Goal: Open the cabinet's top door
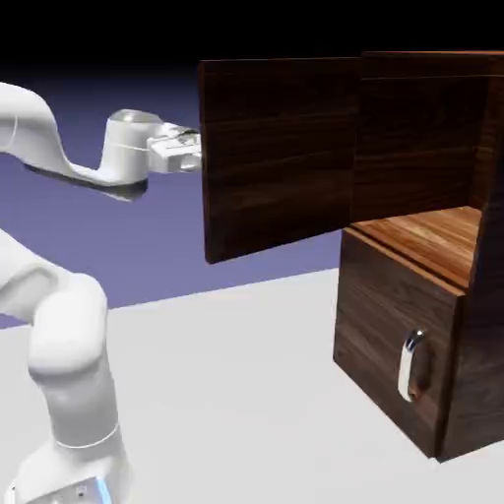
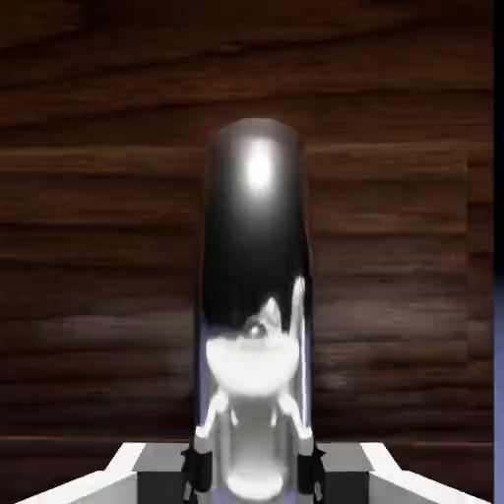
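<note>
The two-finger gripper (image 2: pixel 254 474) was clamped on the curved chrome handle (image 2: pixel 256 212), whose long axis was seen running from six toward twelve o'clock in the hand view. In the exterior view, the top door (image 1: pixel 281 157) was placed at three o'clock from the hand, standing wide open, its hinge edge at the far end; any further pull was judged to need an arc about that edge. At four o'clock, the walnut-grain cabinet (image 1: pixel 482 379) was seen, nothing visible on its lighter compartment floor (image 1: pixel 438 236).
</note>
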Available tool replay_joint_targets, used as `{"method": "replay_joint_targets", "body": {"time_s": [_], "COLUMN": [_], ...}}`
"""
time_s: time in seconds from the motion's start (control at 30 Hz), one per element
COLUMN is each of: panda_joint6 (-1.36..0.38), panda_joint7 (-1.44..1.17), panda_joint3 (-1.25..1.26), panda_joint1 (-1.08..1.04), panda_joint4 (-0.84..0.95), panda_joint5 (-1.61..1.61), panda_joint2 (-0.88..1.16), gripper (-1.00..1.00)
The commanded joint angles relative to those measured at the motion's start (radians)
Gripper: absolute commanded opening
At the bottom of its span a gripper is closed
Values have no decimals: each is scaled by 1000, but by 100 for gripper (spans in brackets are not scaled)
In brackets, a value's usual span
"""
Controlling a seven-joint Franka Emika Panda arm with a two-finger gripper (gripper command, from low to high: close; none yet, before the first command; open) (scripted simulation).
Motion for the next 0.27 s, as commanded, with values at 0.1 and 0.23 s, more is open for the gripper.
{"method": "replay_joint_targets", "body": {"time_s": [0.1, 0.23], "panda_joint6": [-112, -181], "panda_joint7": [14, 14], "panda_joint3": [145, 260], "panda_joint1": [-142, -267], "panda_joint4": [117, 205], "panda_joint5": [37, 66], "panda_joint2": [51, 66], "gripper": [-100, -100]}}
